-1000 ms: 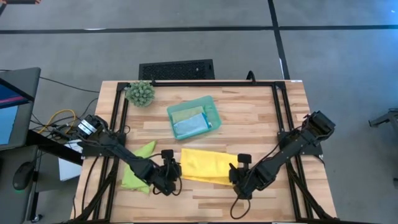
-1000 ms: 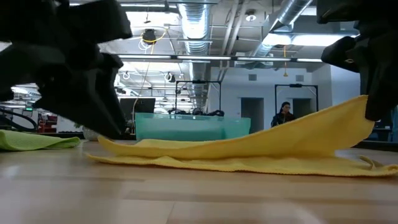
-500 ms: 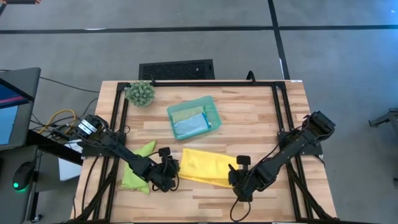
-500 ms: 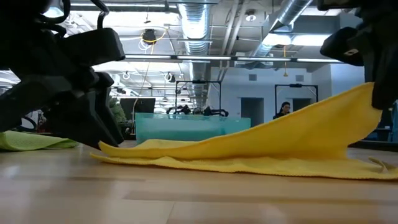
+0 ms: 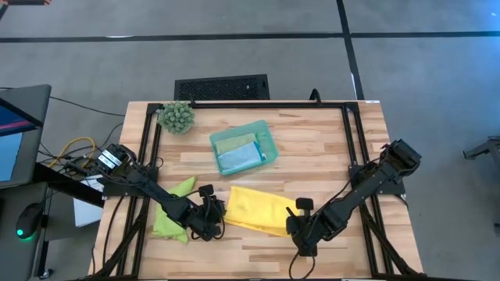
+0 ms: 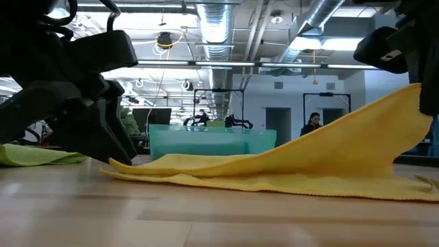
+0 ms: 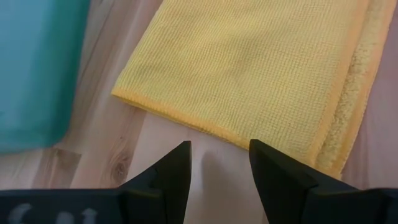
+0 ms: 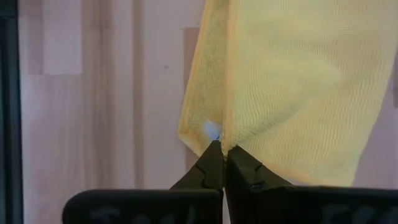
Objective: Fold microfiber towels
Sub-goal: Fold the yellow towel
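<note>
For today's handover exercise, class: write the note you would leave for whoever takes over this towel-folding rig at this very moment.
Right gripper: shut on the yellow towel, holding its right end raised off the table.
Left gripper: open, empty, just short of the towel's left edge.
Lime green towel: crumpled at the table's left, partly under the left arm, not folded.
Teal tray: holds a pale green towel and a light blue towel, both folded.
Done: two towels folded in the tray.
Left: finish folding the yellow one, then fold the lime green.
</note>
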`<control>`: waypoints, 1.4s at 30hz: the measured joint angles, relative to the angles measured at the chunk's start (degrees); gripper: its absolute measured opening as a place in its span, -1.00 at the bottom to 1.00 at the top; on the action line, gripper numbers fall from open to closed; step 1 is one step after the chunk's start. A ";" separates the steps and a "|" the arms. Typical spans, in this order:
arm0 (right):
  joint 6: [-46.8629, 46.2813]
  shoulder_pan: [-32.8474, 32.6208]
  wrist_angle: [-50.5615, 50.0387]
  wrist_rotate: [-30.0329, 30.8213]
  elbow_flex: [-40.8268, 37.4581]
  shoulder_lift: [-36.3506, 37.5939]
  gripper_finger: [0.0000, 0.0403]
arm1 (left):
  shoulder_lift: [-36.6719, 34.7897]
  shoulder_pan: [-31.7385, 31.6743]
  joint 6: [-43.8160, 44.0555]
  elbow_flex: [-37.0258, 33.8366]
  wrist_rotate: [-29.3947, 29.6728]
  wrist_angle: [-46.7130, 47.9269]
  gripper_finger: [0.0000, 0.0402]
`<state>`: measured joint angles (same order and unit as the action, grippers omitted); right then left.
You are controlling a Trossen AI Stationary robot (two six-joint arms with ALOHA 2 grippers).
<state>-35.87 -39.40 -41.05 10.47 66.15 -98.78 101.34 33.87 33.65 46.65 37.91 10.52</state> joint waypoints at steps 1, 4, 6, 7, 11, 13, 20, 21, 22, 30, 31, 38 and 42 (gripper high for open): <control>0.30 0.00 0.06 -0.40 0.00 0.00 -0.90 | 0.00 0.00 0.00 0.00 0.00 0.00 -0.23; 0.43 0.00 2.16 -2.81 -0.89 0.00 -0.91 | 0.00 0.00 0.00 0.00 0.02 -0.02 -0.23; 0.85 0.00 2.90 -4.70 -1.77 0.00 -0.91 | 0.00 0.00 0.02 0.01 0.02 -0.09 -0.23; 1.17 -0.06 3.97 -5.88 -2.15 0.00 -0.91 | 0.00 0.00 0.02 0.09 0.02 -0.08 -0.23; 3.14 -0.34 9.35 -7.70 -4.04 0.00 -0.89 | 0.00 0.09 -0.24 1.64 2.99 -1.46 -0.23; 3.38 -0.36 11.32 -8.29 -4.75 0.00 -0.88 | 0.00 0.06 -1.93 2.64 4.39 -3.10 -0.23; 3.38 -0.37 12.07 -10.59 -5.42 0.00 -0.86 | 0.00 -2.61 -6.36 2.74 1.47 -8.57 -0.23; 3.39 -0.37 12.05 -10.67 -5.42 0.00 -0.85 | 0.00 -3.12 -6.01 2.38 0.53 -8.68 -0.23; 3.40 -0.37 12.08 -10.80 -5.42 0.00 -0.83 | 0.00 -3.53 -5.47 1.80 -0.23 -9.00 -0.23; 3.74 0.08 20.86 -20.07 -5.42 0.00 -0.50 | 0.00 -4.96 0.37 -3.64 1.65 -8.68 -0.23; 4.34 0.14 23.04 -21.58 -5.42 0.00 -0.44 | 0.00 -5.00 1.15 -3.92 2.45 -8.07 -0.23; 5.67 0.61 19.88 -23.93 -5.38 0.00 -0.08 | -0.46 -5.01 9.57 -2.30 8.76 5.38 -0.23; 2.20 0.90 9.25 -18.76 -5.38 0.00 -0.03 | -0.47 -4.59 10.97 -0.51 8.79 8.19 -0.23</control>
<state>-33.66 -38.50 -31.80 -8.30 60.77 -98.78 100.87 29.28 44.62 46.14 46.70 18.72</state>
